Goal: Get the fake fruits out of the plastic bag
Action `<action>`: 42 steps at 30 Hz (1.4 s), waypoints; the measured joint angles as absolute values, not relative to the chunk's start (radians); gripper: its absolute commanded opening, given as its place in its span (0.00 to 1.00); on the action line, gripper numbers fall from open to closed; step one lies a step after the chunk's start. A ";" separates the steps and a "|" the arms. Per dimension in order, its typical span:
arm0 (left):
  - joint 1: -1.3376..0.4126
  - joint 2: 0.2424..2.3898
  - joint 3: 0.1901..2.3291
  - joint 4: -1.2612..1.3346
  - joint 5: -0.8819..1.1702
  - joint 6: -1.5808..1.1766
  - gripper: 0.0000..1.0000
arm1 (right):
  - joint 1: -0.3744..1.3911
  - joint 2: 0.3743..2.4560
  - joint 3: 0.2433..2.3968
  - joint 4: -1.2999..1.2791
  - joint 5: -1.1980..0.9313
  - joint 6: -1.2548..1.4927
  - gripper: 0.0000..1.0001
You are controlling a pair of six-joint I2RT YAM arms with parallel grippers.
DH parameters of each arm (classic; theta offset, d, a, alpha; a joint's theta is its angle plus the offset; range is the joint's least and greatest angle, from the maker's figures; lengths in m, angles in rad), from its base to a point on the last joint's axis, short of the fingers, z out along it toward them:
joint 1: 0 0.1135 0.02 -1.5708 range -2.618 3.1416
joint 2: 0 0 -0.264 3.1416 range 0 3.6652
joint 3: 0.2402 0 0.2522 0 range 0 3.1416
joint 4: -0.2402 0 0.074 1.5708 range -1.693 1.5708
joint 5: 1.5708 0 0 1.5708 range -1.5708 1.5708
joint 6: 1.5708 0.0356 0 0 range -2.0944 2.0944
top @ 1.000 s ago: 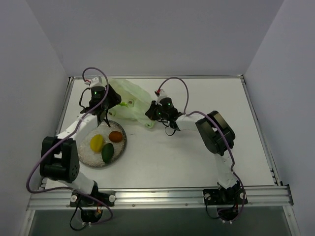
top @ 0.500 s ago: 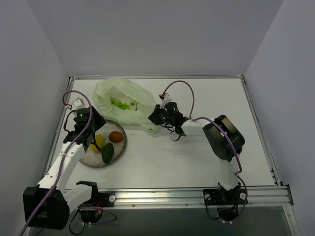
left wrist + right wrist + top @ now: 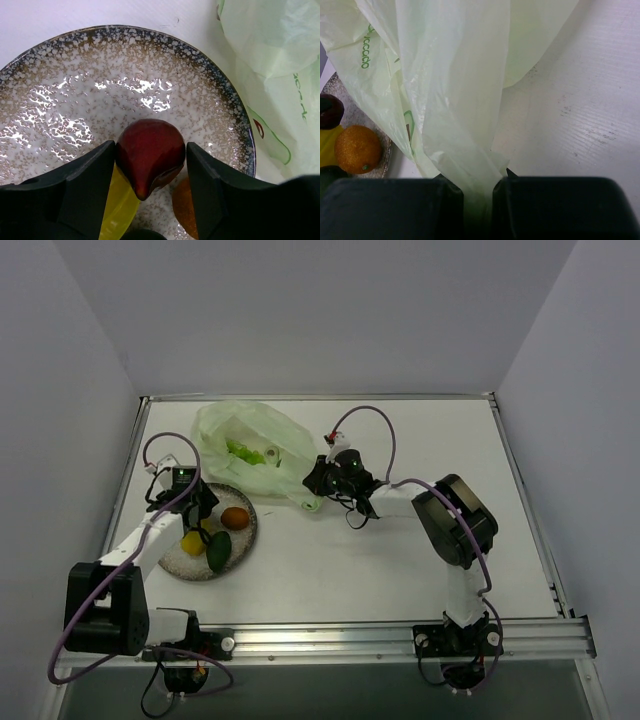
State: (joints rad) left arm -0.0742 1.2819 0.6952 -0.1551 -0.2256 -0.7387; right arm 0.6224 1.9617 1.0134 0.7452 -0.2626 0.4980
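Observation:
My left gripper (image 3: 195,518) is opening around a dark red fruit (image 3: 150,152) low over the grey speckled plate (image 3: 180,562). A yellow fruit (image 3: 191,543), an orange fruit (image 3: 235,517) and a dark green fruit (image 3: 218,551) lie on that plate. The pale green plastic bag (image 3: 250,445) lies slumped at the back, with a light green fruit (image 3: 243,451) showing through its film. My right gripper (image 3: 312,490) is shut on the bag's gathered near corner (image 3: 470,150).
The plate (image 3: 100,100) sits at the left, right beside the bag's edge (image 3: 270,50). The right wrist view shows the orange fruit (image 3: 357,149) and the plate rim (image 3: 387,159) at its left, and white table (image 3: 580,115) to the right.
My left gripper has come away from the bag and down over the plate with the dark red fruit. The bag still lies loosely heaped. The right gripper has shifted slightly right, holding the corner.

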 measured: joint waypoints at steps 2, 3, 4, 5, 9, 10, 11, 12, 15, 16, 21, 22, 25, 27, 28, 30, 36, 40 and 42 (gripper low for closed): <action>-0.075 1.292 0.695 -0.154 -0.228 -0.739 0.68 | 0.622 1.962 1.013 0.745 -0.263 0.498 0.00; -0.075 1.291 0.695 -0.153 -0.229 -0.739 0.70 | 0.622 1.962 1.013 0.745 -0.263 0.498 0.00; -0.075 1.285 0.695 -0.152 -0.230 -0.738 0.72 | 0.622 1.962 1.013 0.745 -0.263 0.498 0.00; -0.080 1.276 0.695 -0.151 -0.231 -0.736 0.72 | 0.622 1.962 1.013 0.745 -0.263 0.498 0.00; -0.128 1.224 0.715 -0.158 -0.253 -0.719 0.68 | 0.624 1.962 1.013 0.746 -0.263 0.498 0.00; -0.149 1.217 0.735 -0.162 -0.260 -0.712 0.66 | 0.624 1.962 1.013 0.746 -0.263 0.498 0.00; -0.170 1.214 0.759 -0.162 -0.264 -0.706 0.63 | 0.624 1.962 1.013 0.746 -0.263 0.499 0.00; -0.192 1.215 0.786 -0.160 -0.265 -0.699 0.62 | 0.624 1.962 1.013 0.746 -0.263 0.500 0.00; -0.252 1.246 0.891 -0.151 -0.262 -0.683 0.61 | 0.628 1.962 1.013 0.749 -0.262 0.501 0.00; -0.266 1.269 0.925 -0.141 -0.260 -0.681 0.60 | 0.629 1.962 1.013 0.751 -0.262 0.501 0.00; -0.299 1.452 1.078 -0.093 -0.252 -0.670 0.57 | 0.632 1.962 1.013 0.752 -0.261 0.501 0.00; -0.300 1.499 1.104 -0.088 -0.251 -0.668 0.57 | 0.634 1.962 1.013 0.752 -0.260 0.501 0.00; -0.300 1.644 1.188 -0.085 -0.251 -0.661 0.54 | 0.636 1.962 1.013 0.752 -0.258 0.501 0.00; -0.300 1.733 1.244 -0.085 -0.253 -0.654 0.52 | 0.638 1.962 1.013 0.752 -0.258 0.501 0.00; -0.300 1.772 1.269 -0.084 -0.257 -0.651 0.50 | 0.640 1.962 1.013 0.752 -0.258 0.500 0.00; -0.298 1.835 1.309 -0.086 -0.270 -0.643 0.50 | 0.642 1.962 1.013 0.752 -0.258 0.500 0.00; -0.266 1.971 1.451 -0.107 -0.342 -0.598 0.50 | 0.643 1.962 1.013 0.752 -0.258 0.500 0.00; -0.220 1.981 1.461 -0.115 -0.366 -0.574 0.50 | 0.643 1.962 1.013 0.752 -0.258 0.500 0.00; -0.198 1.974 1.436 -0.104 -0.368 -0.570 0.50 | 0.643 1.962 1.013 0.753 -0.259 0.500 0.00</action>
